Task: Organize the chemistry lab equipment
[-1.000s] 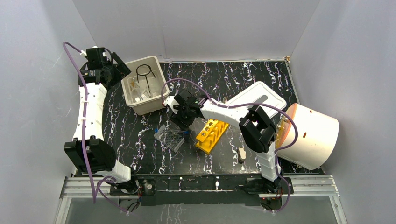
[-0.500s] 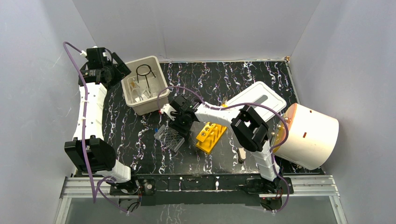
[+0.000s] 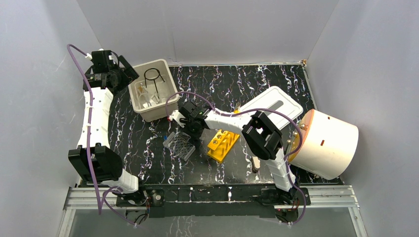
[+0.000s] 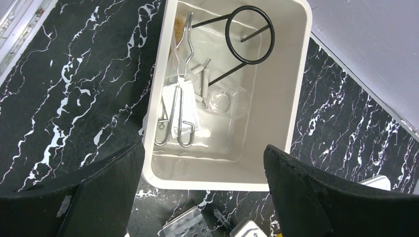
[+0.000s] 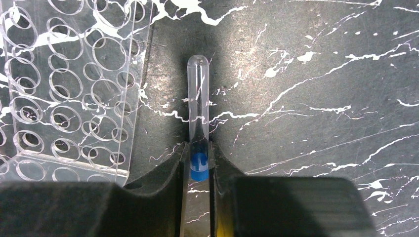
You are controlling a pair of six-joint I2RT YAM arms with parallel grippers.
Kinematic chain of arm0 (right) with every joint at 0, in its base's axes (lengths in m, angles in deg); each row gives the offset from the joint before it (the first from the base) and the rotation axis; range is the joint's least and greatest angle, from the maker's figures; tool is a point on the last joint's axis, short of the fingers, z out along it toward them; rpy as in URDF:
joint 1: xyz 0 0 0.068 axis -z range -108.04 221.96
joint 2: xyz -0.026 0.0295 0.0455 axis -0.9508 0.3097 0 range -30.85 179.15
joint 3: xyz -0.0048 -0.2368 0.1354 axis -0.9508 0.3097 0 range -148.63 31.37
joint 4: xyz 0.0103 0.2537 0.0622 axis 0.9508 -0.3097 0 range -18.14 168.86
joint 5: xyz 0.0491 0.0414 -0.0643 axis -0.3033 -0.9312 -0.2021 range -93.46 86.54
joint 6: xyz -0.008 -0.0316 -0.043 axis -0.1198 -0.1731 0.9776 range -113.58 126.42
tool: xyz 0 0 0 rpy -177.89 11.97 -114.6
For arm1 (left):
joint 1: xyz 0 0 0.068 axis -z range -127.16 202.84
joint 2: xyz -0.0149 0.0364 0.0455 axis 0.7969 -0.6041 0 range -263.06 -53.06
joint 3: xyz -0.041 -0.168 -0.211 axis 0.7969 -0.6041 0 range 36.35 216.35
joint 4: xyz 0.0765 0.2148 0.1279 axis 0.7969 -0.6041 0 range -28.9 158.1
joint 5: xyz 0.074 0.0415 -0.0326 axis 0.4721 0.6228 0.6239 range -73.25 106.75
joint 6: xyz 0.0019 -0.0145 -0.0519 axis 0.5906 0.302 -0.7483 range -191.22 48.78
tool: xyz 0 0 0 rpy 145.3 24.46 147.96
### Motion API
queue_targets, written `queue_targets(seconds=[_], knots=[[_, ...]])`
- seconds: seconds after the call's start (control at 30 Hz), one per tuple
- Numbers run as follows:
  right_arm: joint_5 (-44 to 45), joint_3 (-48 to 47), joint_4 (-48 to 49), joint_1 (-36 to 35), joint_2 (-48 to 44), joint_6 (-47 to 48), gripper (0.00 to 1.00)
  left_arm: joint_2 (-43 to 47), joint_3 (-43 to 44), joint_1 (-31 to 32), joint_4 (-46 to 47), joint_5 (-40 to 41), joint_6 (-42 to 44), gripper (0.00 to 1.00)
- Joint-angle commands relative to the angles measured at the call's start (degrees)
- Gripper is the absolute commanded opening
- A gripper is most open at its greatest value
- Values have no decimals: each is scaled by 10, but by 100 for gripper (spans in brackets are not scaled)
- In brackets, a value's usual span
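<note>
Our right gripper point(image 5: 199, 154) is pinched on the blue-capped end of a clear test tube point(image 5: 197, 94), which points away along the black marbled table point(image 5: 321, 98), just beside the clear tray point(image 5: 69, 84) with round holes. Our left gripper point(image 4: 202, 153) hangs with its jaws wide above the beige bin point(image 4: 296, 94), where the black wire loop point(image 4: 249, 27) and metal tongs point(image 4: 179, 94) lie.

Soft, even light comes from overhead; everything is bright. In my right wrist view the glass tube point(image 5: 198, 98) is sharp, ringed by dark shadow, while my right fingers point(image 5: 163, 173) are black and blurry at the bottom edge.
</note>
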Motion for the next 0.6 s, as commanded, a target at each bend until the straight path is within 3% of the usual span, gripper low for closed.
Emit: queue_targets(seconds=[0.0, 0.27, 0.57], knots=[[39, 6, 25, 0, -33, 6, 21, 6, 5, 6, 11, -29, 10, 90], [74, 89, 118, 10, -131, -23, 17, 14, -34, 23, 55, -149, 16, 90], [36, 133, 184, 45, -206, -90, 18, 54, -133, 26, 139, -313, -25, 89]])
